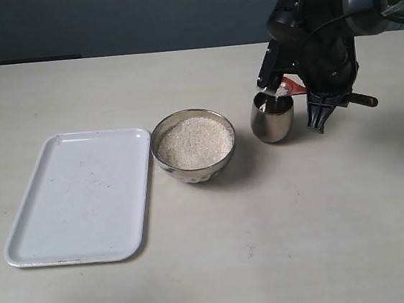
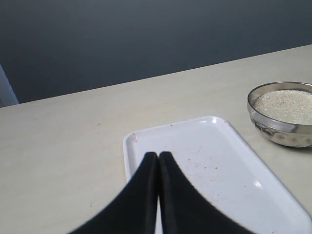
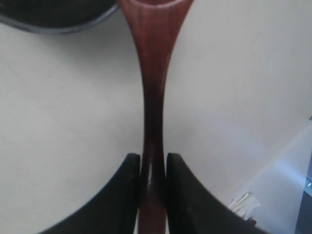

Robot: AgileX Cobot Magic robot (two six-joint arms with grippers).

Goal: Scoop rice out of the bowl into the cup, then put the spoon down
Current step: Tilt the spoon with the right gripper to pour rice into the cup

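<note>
The wide steel bowl (image 1: 193,146) stands mid-table, heaped with white rice (image 1: 194,142); it also shows in the left wrist view as the bowl (image 2: 280,122) with rice (image 2: 285,105). To its right stands the small steel cup (image 1: 272,116). My right gripper (image 3: 153,157) is shut on the reddish-brown wooden spoon (image 3: 152,83) by its handle. In the exterior view the spoon (image 1: 287,87) tilts over the cup's rim, with pale grains at its scoop. My left gripper (image 2: 158,155) is shut and holds nothing, hovering clear of the white tray; it is out of the exterior view.
A white rectangular tray (image 1: 84,196) lies left of the bowl, with small specks on it. The right arm (image 1: 332,44) hangs over the table behind and to the right of the cup. A dark wall runs behind the table's far edge.
</note>
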